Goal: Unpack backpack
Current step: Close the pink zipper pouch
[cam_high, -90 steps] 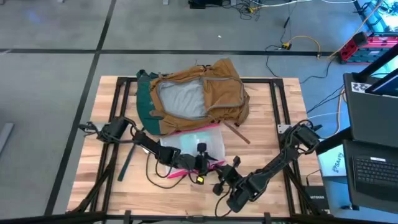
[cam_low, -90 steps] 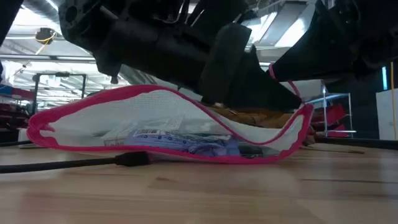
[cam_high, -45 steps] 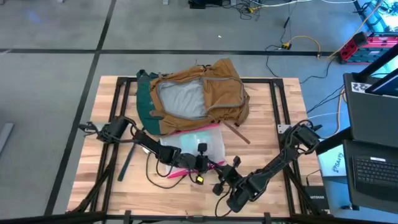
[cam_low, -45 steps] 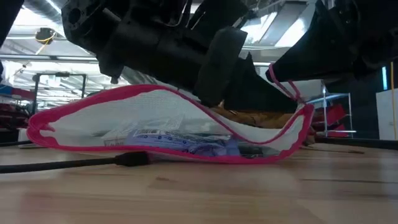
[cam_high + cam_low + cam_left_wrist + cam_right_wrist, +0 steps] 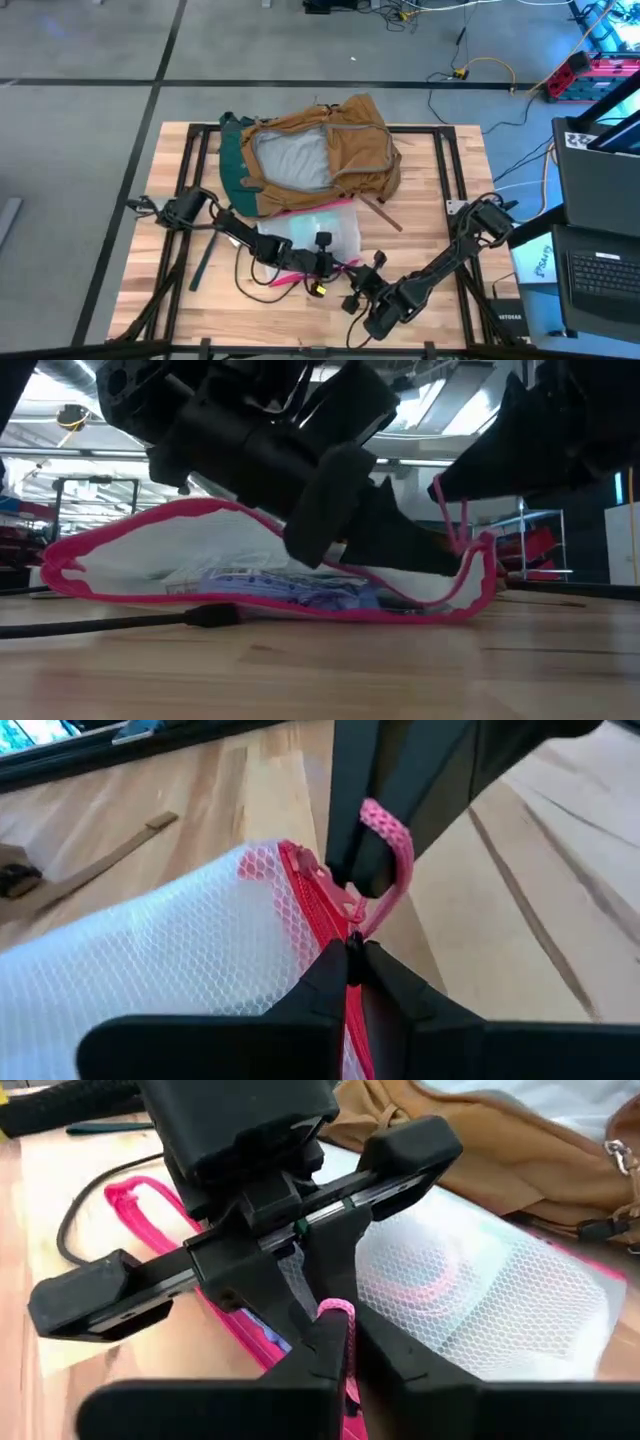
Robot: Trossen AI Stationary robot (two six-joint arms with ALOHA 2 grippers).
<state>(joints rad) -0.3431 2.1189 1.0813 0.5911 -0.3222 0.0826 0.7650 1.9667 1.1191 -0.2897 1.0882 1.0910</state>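
At the backpack's (image 5: 315, 155) six o'clock, both grippers (image 5: 350, 955) (image 5: 335, 1330) clamp fingers on the pouch's (image 5: 320, 232) zipper; steady opposing pulls should open it.

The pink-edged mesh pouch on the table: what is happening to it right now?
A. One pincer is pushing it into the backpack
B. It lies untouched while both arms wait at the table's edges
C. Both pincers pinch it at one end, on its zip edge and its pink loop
C: the left pincer is shut on the pouch's pink zip edge, and the right pincer on its pink loop, in front of the backpack.
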